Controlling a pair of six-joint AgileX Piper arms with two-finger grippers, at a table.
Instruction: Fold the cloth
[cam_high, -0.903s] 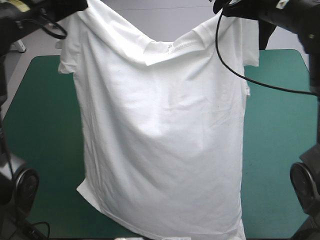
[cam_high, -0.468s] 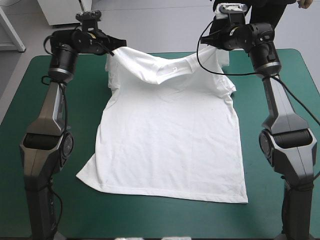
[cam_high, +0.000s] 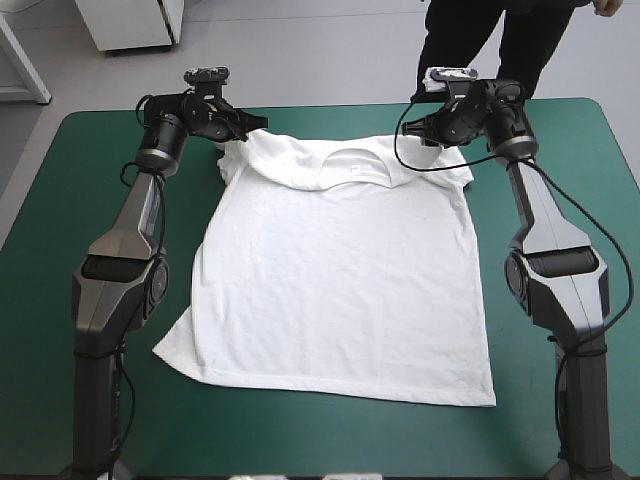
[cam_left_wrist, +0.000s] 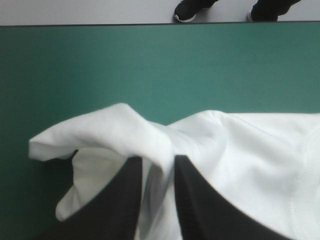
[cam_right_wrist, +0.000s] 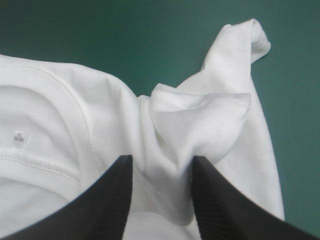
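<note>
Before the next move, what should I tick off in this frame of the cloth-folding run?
1. T-shirt body flat on the teal-green cover: ok.
2. Hem fully on the table: ok.
3. Left hand opening at the shoulder: ok.
4. Right hand grip on its shoulder: opening, letting go.
5. Sleeves laid flat: not ok, both are bunched up by the hands.

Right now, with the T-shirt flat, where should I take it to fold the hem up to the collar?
Probably the T-shirt by its left hem corner and right hem corner, coming in low from the table's near edge: the hem lies flat on the teal-green cover, collar far, so a finger could slide under each.
</note>
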